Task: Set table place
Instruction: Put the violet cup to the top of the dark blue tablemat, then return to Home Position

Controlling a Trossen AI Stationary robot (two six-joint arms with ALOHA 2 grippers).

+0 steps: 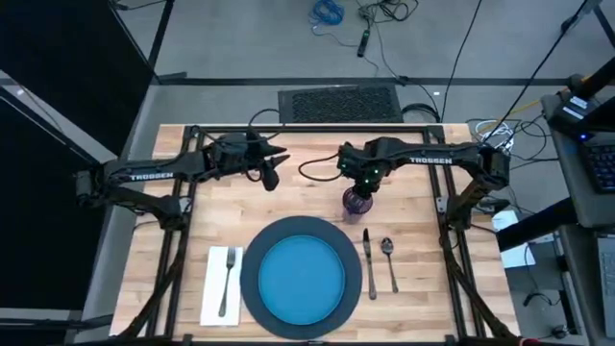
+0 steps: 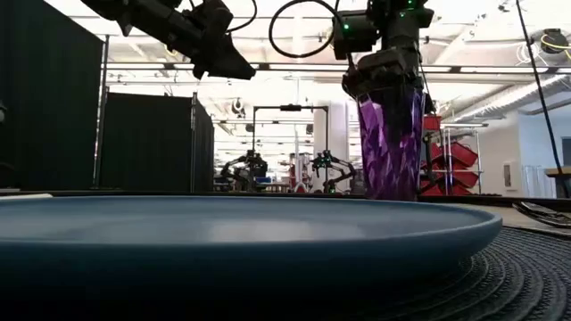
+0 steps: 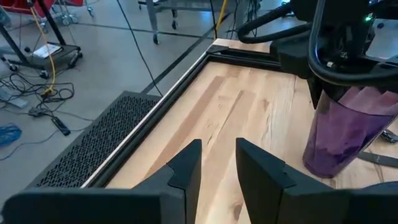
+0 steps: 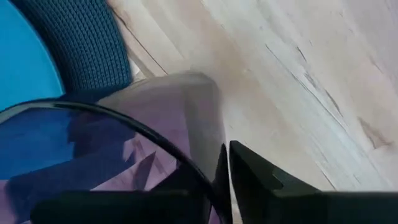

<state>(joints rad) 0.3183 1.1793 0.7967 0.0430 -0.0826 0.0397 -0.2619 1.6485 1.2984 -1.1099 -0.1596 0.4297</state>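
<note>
Across tabletop [image 1: 231, 207], beyond charger's [image 1: 252, 288] far edge, right gripper [image 1: 360, 188] clamped on cup's [image 1: 356, 202] rim; wanted lowering upright before release.

Robotics lab, more robot arms [image 2: 323, 169], floor cables [image 1: 327, 13]

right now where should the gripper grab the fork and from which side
Grip the fork at mid-handle, coming straight down from above. It lies flat along the white napkin, left of the charger, so its thin handle offers only its two long edges; set the fingers across them.
</note>
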